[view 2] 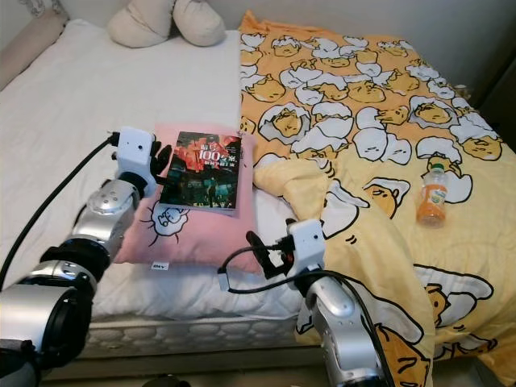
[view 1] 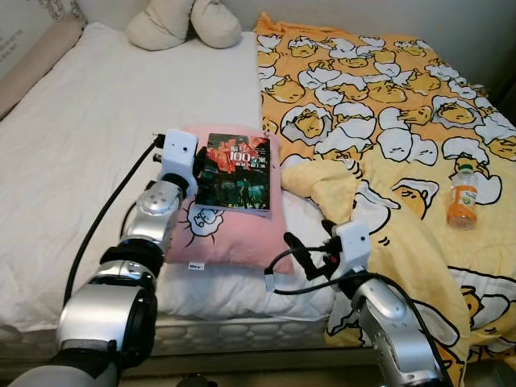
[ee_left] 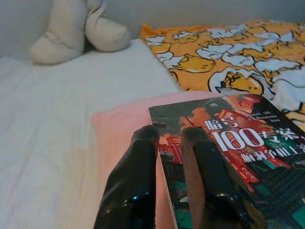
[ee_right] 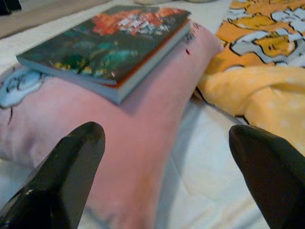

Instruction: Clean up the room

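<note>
A dark book point(view 1: 235, 173) with red and white cover print lies on a pink cushion point(view 1: 218, 234) near the bed's front edge. My left gripper point(view 1: 196, 171) is at the book's left edge. In the left wrist view its fingers point(ee_left: 205, 176) sit close together with that edge of the book point(ee_left: 248, 148) between them, one finger on the cover and the other over the cushion point(ee_left: 119, 129). My right gripper point(view 1: 292, 246) hovers open, low at the cushion's front right corner, pointing at the cushion point(ee_right: 143, 109) with nothing between its fingers.
A yellow cartoon-print blanket point(view 1: 387, 97) covers the right half of the bed, bunched up beside the cushion. An orange drink bottle point(view 1: 463, 196) lies on it at the right. Cream pillows point(view 1: 185, 22) sit at the head. White sheet point(view 1: 81, 137) spreads left.
</note>
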You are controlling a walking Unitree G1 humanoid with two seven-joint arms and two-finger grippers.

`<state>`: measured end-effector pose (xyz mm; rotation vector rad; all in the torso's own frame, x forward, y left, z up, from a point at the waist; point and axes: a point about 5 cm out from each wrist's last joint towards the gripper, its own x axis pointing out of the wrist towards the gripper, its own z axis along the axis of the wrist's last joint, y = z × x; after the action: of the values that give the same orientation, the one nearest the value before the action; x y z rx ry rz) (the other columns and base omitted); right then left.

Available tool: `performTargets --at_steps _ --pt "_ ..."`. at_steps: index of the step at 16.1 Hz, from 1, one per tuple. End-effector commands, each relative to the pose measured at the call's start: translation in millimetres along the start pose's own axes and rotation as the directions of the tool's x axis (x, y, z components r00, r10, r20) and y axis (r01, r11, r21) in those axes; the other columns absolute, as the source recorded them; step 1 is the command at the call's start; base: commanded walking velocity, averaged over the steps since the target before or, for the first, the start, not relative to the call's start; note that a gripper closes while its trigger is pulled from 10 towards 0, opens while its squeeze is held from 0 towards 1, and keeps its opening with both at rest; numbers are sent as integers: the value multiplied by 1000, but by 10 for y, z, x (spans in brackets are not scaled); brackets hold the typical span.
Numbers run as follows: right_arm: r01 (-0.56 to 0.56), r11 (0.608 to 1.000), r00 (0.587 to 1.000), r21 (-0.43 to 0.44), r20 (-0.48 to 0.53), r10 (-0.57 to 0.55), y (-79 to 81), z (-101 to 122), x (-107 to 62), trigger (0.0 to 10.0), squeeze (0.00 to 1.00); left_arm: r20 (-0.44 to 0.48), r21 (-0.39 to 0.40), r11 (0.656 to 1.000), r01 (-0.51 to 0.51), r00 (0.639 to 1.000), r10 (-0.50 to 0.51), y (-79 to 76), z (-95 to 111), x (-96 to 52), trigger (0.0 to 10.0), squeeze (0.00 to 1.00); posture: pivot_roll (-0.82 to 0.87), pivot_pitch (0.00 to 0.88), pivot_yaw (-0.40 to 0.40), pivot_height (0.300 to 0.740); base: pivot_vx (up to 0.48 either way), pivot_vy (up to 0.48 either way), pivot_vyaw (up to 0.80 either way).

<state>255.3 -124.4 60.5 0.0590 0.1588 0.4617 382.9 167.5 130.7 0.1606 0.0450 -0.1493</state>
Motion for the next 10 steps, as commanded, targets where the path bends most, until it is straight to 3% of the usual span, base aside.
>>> performTargets --at_steps 1,7,8,10 --pt "15 1000 1000 -2 17 -15 -36 36 -26 10000 0 -21 -38 998 -48 999 47 54 -60 -24 10000 1000 -77 0 -19 740 0 0 0" --pt "49 999 998 -2 34 -49 -52 53 -22 10000 0 -46 -2 1000 2 999 -2 -60 -107 -20 10000 1000 -76 0 -14 740 0 0 0" --pt "52 999 998 0 33 -52 -52 51 -23 10000 0 -99 -88 996 5 995 -14 -96 -174 -24 10000 1000 -75 0 -17 740 0 0 0" --pt "49 999 998 -3 33 -49 -50 53 -21 10000 0 -134 -138 990 16 990 -35 -138 -220 -26 10000 1000 -76 0 -16 740 0 0 0"
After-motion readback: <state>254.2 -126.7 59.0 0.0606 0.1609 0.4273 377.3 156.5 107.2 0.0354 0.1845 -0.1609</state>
